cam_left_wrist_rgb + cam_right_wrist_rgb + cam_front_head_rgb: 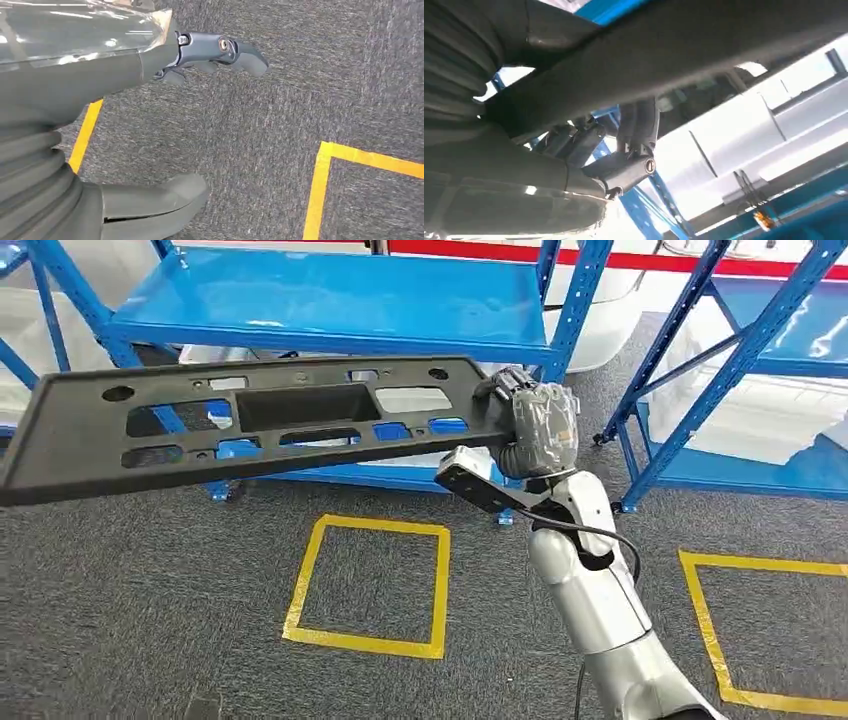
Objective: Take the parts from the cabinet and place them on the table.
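Right hand (537, 427) grips one end of a long black plastic part (250, 425), fingers wrapped over its edge, and holds it roughly level in the air in front of the blue shelving rack (340, 300). In the right wrist view the dark part (684, 60) crosses just above the fingers (639, 125) closed on it. Left hand (150, 150) hangs low over the floor, holding nothing, its fingers (220, 50) loosely extended and apart.

Judging by this, the pick-up is done: the part is off the rack and carried. Left to do is the carry to the desk and the setting down; no desk is visible yet.

Underfoot is grey carpet (150, 620) marked with yellow tape squares (368, 585). A second blue rack (760, 350) stands to the right.
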